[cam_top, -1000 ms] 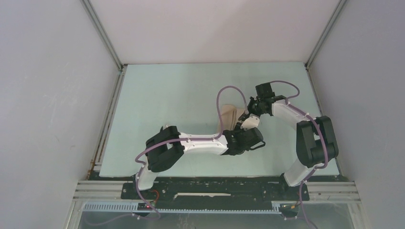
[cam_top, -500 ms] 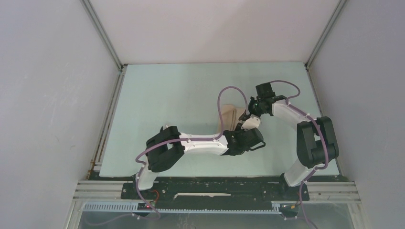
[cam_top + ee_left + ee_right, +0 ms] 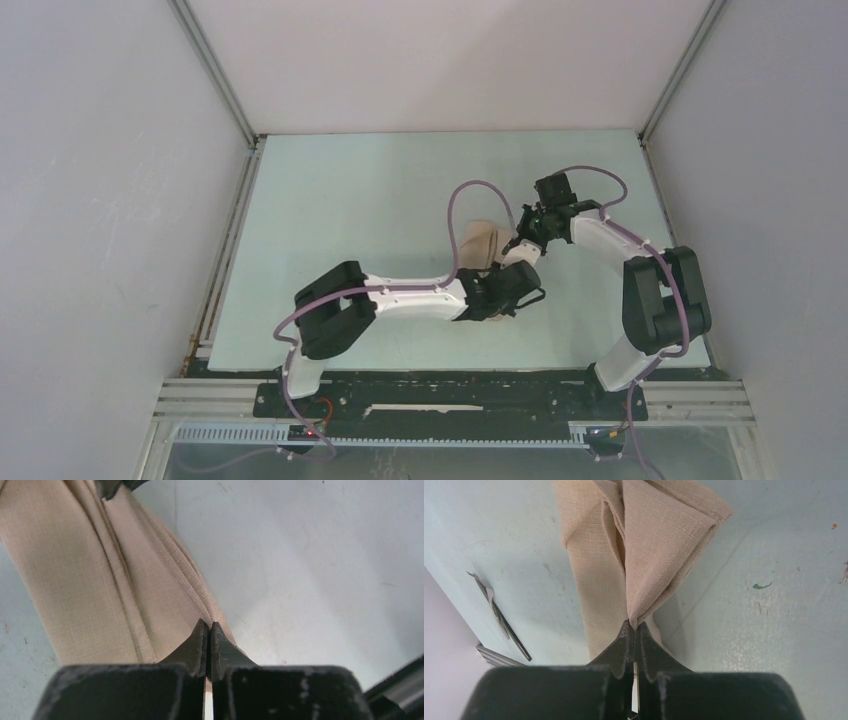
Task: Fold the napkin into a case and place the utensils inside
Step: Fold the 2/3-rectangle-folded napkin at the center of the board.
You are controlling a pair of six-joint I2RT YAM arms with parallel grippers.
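Observation:
The beige napkin (image 3: 483, 243) lies mid-table as a long folded strip, partly hidden under both wrists in the top view. In the left wrist view, my left gripper (image 3: 208, 625) is shut with its tips pinching the hemmed right edge of the napkin (image 3: 95, 570). My right gripper (image 3: 634, 625) is shut on a lifted, folded corner of the napkin (image 3: 654, 545), which fans out above the strip. The utensils show only in the right wrist view: a silver fork (image 3: 488, 594) and a black knife (image 3: 518, 642) lie side by side on the table, left of the napkin.
The pale green table (image 3: 360, 210) is boxed in by grey walls at the back and on both sides. The purple cable (image 3: 455, 215) of the left arm loops over the napkin area. The two wrists are close together near the table's middle right.
My left gripper has closed from half open onto the napkin's edge. The left arm has shifted a little left. The right gripper stayed shut on its corner.

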